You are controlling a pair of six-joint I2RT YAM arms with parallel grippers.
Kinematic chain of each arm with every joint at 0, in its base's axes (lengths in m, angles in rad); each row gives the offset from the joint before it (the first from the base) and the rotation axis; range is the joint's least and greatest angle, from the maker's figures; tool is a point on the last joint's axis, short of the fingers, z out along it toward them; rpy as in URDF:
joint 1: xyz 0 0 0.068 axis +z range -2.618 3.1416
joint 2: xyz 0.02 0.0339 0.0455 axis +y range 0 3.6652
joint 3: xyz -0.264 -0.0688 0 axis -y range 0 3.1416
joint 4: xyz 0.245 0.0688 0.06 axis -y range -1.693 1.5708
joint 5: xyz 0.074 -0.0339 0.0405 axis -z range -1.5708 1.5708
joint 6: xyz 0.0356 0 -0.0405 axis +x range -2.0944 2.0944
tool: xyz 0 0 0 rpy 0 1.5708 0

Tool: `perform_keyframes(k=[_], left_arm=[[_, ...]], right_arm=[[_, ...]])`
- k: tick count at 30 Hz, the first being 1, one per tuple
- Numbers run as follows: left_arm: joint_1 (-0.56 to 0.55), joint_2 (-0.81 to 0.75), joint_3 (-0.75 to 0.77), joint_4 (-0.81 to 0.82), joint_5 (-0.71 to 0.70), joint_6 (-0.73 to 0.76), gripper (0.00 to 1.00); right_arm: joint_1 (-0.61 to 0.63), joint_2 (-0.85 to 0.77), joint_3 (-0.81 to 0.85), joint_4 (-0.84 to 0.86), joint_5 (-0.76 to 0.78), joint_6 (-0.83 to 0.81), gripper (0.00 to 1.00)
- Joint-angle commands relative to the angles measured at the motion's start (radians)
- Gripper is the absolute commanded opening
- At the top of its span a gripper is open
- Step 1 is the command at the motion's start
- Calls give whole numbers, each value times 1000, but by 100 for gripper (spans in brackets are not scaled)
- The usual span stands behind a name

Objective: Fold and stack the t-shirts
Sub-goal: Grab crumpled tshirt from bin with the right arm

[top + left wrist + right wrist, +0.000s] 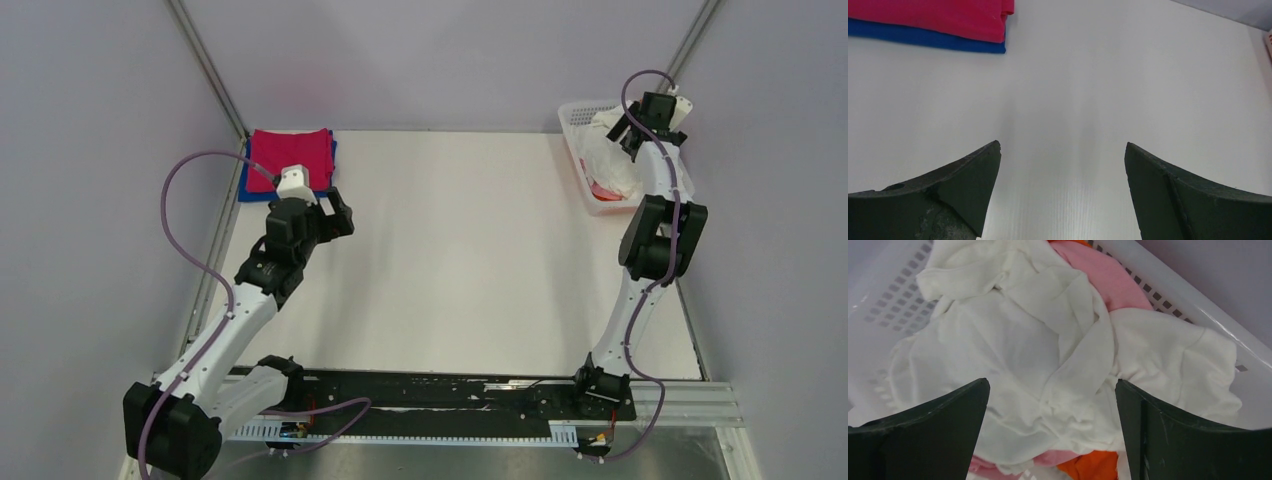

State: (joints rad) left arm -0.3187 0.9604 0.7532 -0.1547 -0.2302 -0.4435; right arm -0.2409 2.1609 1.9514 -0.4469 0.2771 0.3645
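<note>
A folded magenta t-shirt [291,158] lies on a folded blue t-shirt [248,186] at the table's far left; both show in the left wrist view, magenta [943,17] over blue [923,36]. My left gripper [340,212] is open and empty just in front of that stack. My right gripper [628,128] is open over the white lattice basket [580,112], above a crumpled white t-shirt [1013,350]. Pink [1108,275] and orange [1093,466] t-shirts lie under the white one. No print shows on the white cloth.
The basket [1198,305] stands at the table's far right corner against the wall. A black rail [430,395] with cables runs along the near edge between the arm bases. The white tabletop [460,260] spans the middle.
</note>
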Motion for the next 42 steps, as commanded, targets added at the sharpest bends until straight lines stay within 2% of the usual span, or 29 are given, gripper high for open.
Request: perform_keyframes(k=[1,7,11,13,16,19,21,24,32,39,42], left_arm=[[2,21,9,52,-26,11,100],[1,66,22,57,-21,10,100],[1,82,28,59,-26,10,100],[1,87,29,60,-30,9,100],[1,90,29,60,-32,10,100],[1,88,29,59,-35,10,100],[1,85,28,57,-41,10,100],[1,82,28,59,-44,7,100],[1,69,22,57,-43,0,100],[1,39,7,58,-45,-9,100],[1,20,2,51,-48,-16,100]], right_arm=[[-37,127,165,-64,-42,-21,96],[-60,280,322,-56,-100,-6,90],[-60,301,332,-39,-172,32,79],[-60,296,319,-26,-205,60,66],[-60,288,308,4,-219,80,37],[-60,273,309,11,-223,81,13],[-60,250,309,14,-223,71,6],[-60,182,308,19,-212,41,1],[-60,-60,292,99,-236,-24,0],[-41,-284,199,218,-420,27,0],[-20,-356,184,252,-547,66,0]])
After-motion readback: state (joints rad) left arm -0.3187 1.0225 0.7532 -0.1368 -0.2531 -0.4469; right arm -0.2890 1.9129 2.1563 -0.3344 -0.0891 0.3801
